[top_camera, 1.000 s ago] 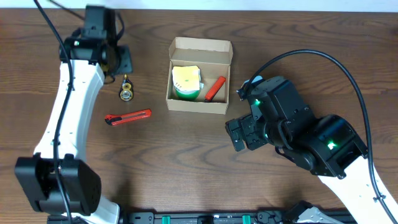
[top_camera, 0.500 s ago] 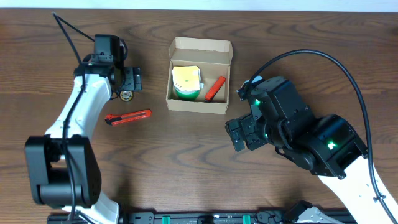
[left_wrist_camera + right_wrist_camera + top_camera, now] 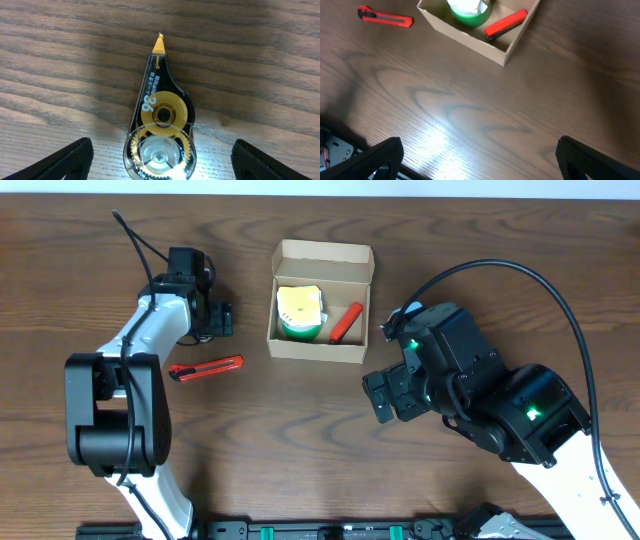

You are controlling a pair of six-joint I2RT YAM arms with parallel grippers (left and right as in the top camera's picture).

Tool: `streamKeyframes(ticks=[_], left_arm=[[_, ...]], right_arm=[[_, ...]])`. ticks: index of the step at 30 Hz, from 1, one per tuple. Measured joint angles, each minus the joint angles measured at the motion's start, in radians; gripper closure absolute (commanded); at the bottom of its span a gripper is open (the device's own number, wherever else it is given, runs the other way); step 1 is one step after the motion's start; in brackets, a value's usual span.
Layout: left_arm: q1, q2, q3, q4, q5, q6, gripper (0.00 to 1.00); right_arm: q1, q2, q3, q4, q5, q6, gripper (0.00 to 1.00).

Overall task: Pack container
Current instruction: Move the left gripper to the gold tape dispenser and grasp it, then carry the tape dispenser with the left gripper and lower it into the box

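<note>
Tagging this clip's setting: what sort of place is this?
Probably a lab or office workbench: a wood-grain table, two robot arms, and stationery beside a cardboard box: utility knife, correction tape.

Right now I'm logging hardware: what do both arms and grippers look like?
The left arm has white links, black joints and a thin black cable. The right arm has a bulky black housing with green lights, a white link and a thick black cable. The left gripper and right gripper are black.

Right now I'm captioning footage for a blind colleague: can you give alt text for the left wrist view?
A black-and-yellow correction tape dispenser lies flat on the wooden table, tip pointing away, centred between the left end effector's open fingertips.
</note>
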Motion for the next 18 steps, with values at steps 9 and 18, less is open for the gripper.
streamKeyframes(ticks=[9,18], left_arm=[[0.016,0.038,0.0,0.01,0.027,0.005,0.3],[0.016,0.04,0.0,0.009,0.048,0.006,0.58]], right_arm=[[0.0,0.0,0.0,0.0,0.0,0.0,0.01],[0.0,0.0,0.0,0.0,0.0,0.0,0.01]])
